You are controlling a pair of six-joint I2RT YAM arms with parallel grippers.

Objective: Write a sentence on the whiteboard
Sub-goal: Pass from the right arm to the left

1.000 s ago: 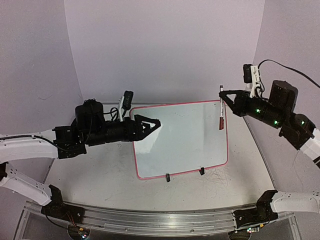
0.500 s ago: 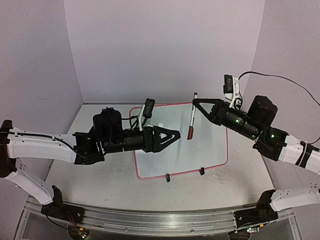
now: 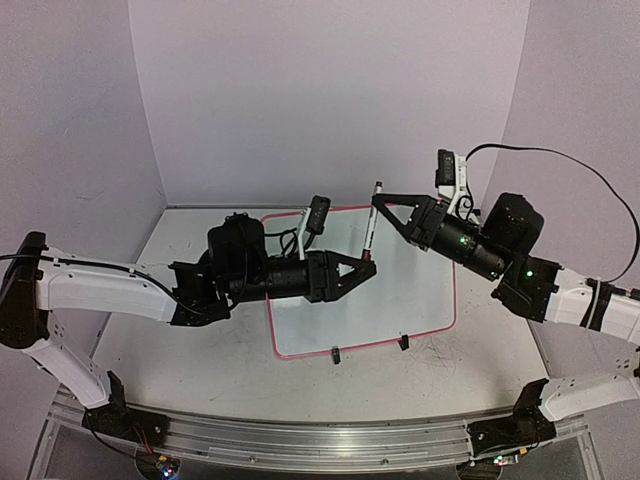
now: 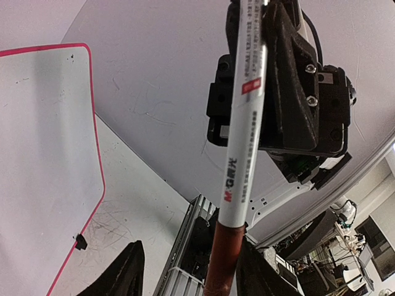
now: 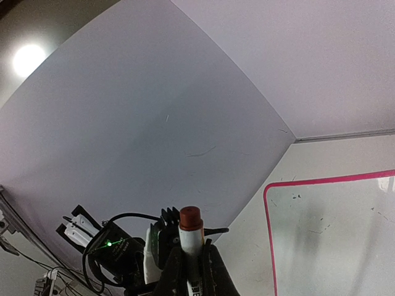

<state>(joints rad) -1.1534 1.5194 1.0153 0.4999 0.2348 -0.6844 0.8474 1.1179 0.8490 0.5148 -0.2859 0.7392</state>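
Over the whiteboard (image 3: 400, 290), the right end effector (image 3: 380, 202) is squeezing a marker (image 3: 373, 222) tight, and the left end effector (image 3: 371, 267) is sitting half open around its red cap (image 3: 367, 258).

The marker (image 4: 244, 123) leaves the left wrist view at 12 o'clock and its red cap (image 4: 222, 259) is cut off at 6 o'clock, where only the tips of the left gripper (image 4: 188, 265) show. In the right wrist view the marker's barrel shows between the right gripper's fingers, the whiteboard (image 5: 333, 246) is cropped at 3 o'clock, and the specks (image 5: 296, 197) on it are too small to read. From above, the left arm (image 3: 250, 275) covers the whiteboard's 9 o'clock edge.
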